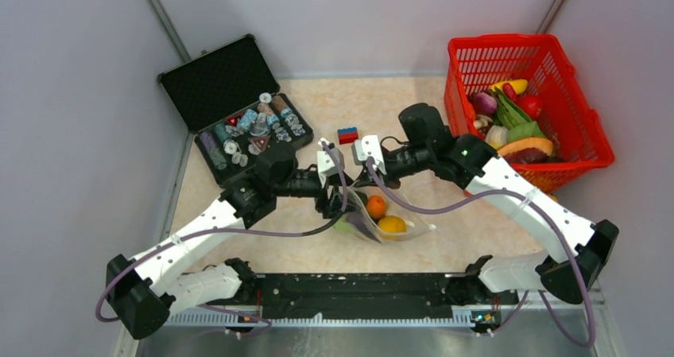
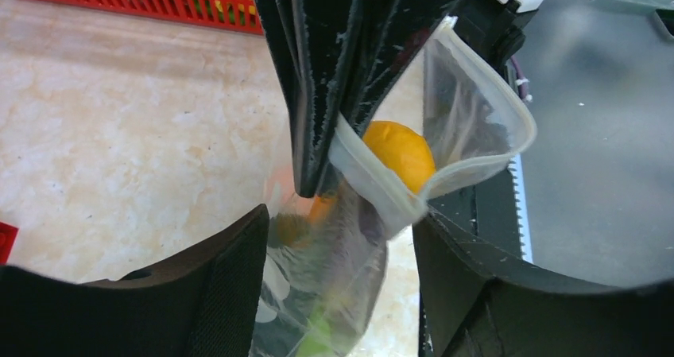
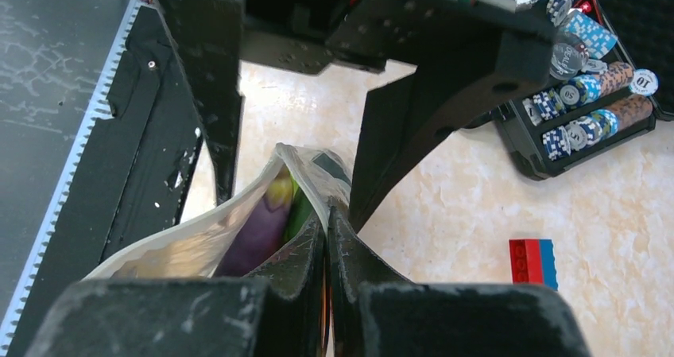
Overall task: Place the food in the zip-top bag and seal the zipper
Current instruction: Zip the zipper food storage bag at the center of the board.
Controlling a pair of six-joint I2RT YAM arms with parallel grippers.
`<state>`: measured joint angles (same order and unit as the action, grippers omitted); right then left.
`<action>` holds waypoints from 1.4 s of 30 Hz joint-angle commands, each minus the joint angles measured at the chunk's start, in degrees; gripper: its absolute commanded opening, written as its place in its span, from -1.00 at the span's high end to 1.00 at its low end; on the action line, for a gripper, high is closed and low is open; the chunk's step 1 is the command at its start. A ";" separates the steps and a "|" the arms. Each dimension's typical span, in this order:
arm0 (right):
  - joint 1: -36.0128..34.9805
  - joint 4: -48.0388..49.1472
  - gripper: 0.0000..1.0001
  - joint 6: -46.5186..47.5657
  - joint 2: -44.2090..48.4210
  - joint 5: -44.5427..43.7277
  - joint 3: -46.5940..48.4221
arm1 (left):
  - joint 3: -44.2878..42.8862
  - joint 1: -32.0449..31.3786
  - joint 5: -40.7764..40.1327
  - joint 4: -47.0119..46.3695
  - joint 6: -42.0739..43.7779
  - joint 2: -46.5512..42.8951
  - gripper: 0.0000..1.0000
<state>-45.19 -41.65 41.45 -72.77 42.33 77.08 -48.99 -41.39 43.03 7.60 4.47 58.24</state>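
Zip-top bag (image 1: 420, 230) sits mid-table under the grippers, its mouth gaping. Inside are an orange (image 1: 376, 207), a yellow fruit (image 1: 391, 224), a purple eggplant (image 3: 262, 226) and something green. Its whitish zipper (image 2: 373, 186) is unsealed. The right gripper (image 3: 326, 218) is pinched tight on the bag's rim. The left gripper (image 2: 340, 222) stands wide, one finger on each side of the bag. Beyond lie a red-and-blue brick (image 1: 347, 135), a black case (image 1: 214, 79) of poker chips (image 3: 592, 31) and a red basket (image 1: 477, 51).

You've got one zip-top bag (image 1: 409, 215), two orange fruits (image 1: 376, 207) (image 1: 391, 225), one red basket (image 1: 509, 45), one black case (image 1: 218, 79) and one toy brick (image 1: 347, 135).
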 commanded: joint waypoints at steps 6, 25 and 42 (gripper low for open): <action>0.37 1.77 1.00 0.00 -0.44 1.94 3.02 | 0.25 -0.89 -9.20 -3.29 2.42 0.56 0.29; 21.23 40.93 -0.43 -46.26 25.67 -8.78 -26.87 | 7.09 -0.82 -27.10 -6.67 -4.26 -5.74 1.00; 27.43 51.25 -0.42 -57.77 47.50 -6.52 -46.66 | 9.62 -0.65 -33.91 -8.89 -4.30 -8.88 1.00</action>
<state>-18.55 2.22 -11.75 -26.83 35.00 30.59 -39.81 -42.15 11.64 3.22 0.54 51.40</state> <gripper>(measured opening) 0.714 0.001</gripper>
